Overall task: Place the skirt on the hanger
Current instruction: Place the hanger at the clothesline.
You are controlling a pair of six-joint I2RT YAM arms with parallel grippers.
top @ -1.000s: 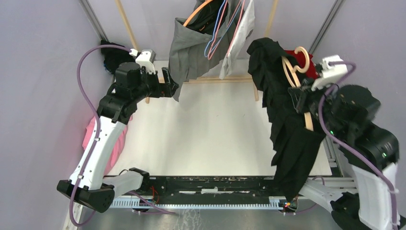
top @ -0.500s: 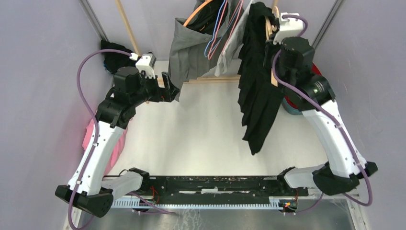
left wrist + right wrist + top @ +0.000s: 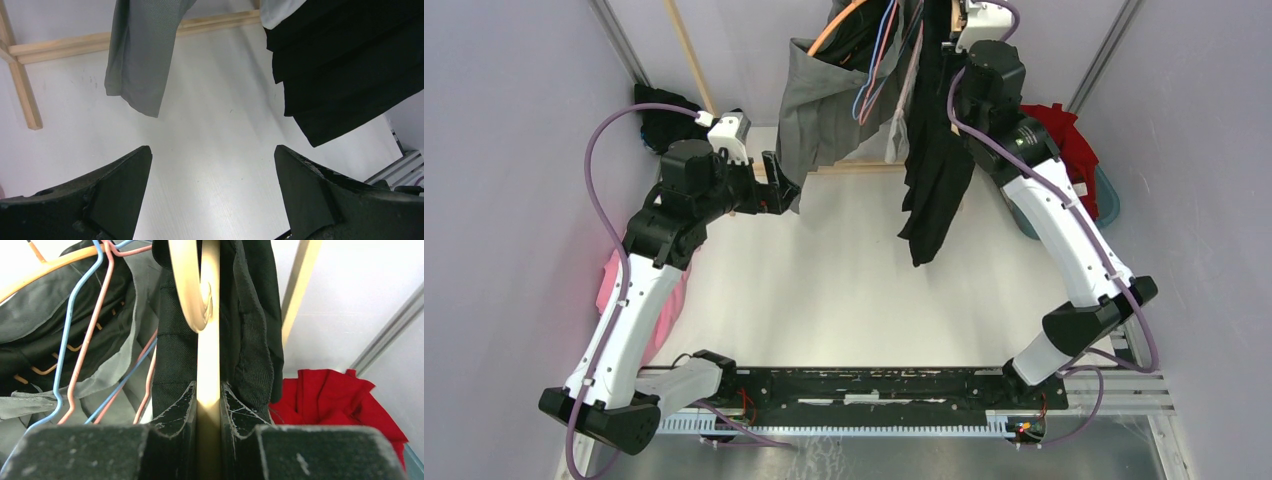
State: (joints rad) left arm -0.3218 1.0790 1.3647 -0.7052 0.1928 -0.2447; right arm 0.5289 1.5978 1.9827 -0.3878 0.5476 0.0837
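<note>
The black skirt (image 3: 934, 180) is draped over a cream wooden hanger (image 3: 207, 355) and hangs down over the back of the table. My right gripper (image 3: 208, 400) is shut on the hanger's stem, just below its hook (image 3: 192, 290). Black skirt fabric (image 3: 250, 330) lies on both sides of the fingers. In the top view the right gripper (image 3: 964, 30) is raised at the back, beside the clothes on the rack. My left gripper (image 3: 784, 185) stands open and empty by the hem of a grey garment (image 3: 824, 120). In the left wrist view the left gripper (image 3: 212, 170) has bare table between its fingers.
Blue, pink and orange wire hangers (image 3: 65, 340) with grey and black clothes hang left of the wooden hanger. The wooden rack's base bar (image 3: 100, 42) lies on the table. Red cloth (image 3: 1064, 150) sits in a bin at back right, pink cloth (image 3: 614, 280) at the left edge.
The right arm has swung from the right side up and left to the back rack, carrying the hanger with the black skirt. The left arm has barely moved.
</note>
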